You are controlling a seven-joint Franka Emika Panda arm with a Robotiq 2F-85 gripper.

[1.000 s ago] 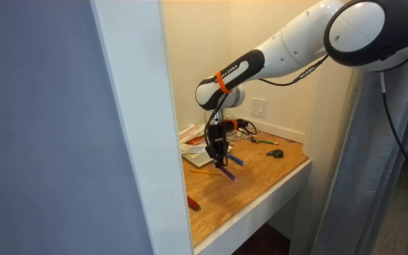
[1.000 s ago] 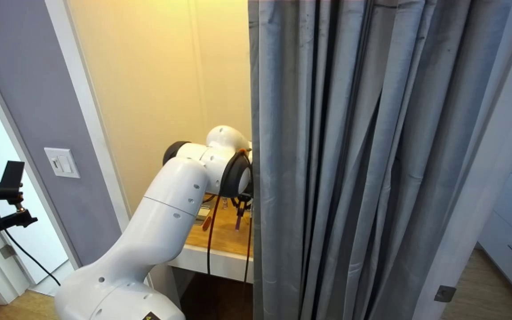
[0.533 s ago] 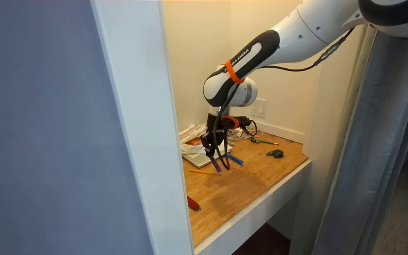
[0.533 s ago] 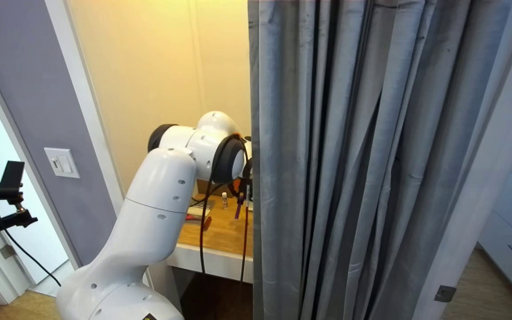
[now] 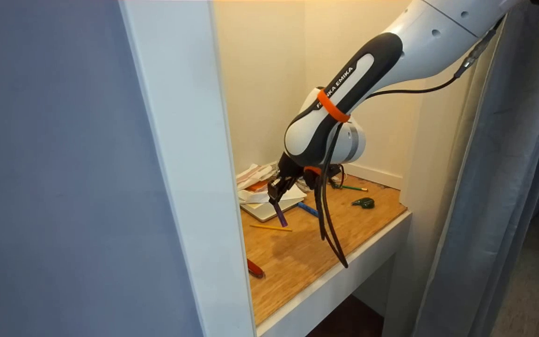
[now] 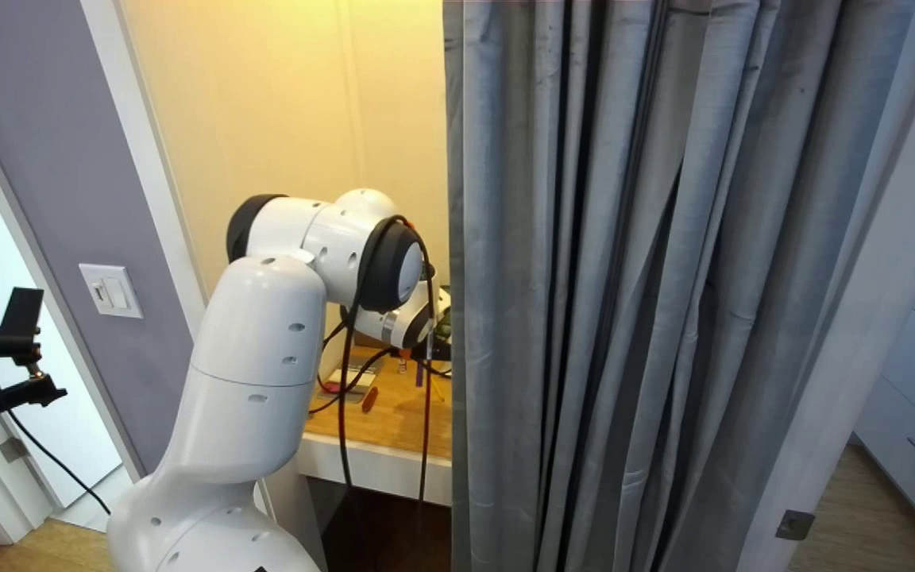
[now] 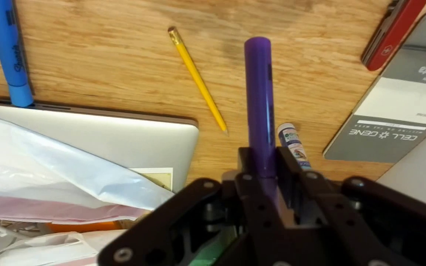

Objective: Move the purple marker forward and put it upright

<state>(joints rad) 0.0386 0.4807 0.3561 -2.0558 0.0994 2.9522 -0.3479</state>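
Note:
My gripper is shut on the purple marker, with a finger on each side of it, as the wrist view shows. In the wrist view the purple marker sticks out well beyond the fingertips, and its upper part lies between the fingers. In an exterior view the marker points down from the fingertips, steep but slightly tilted. In an exterior view the marker looks nearly vertical, with the gripper mostly hidden by the arm and curtain. Its lower end is clear of the table.
A yellow pencil, blue marker, laptop with papers, glue stick, notebook and red knife lie around. A green item is farther right. The curtain borders the desk. Arm cables hang low.
The arm has swung and my gripper has tilted over. The held marker has moved left in an exterior view and gone from a slant to a steeper stance. It stays in the gripper.

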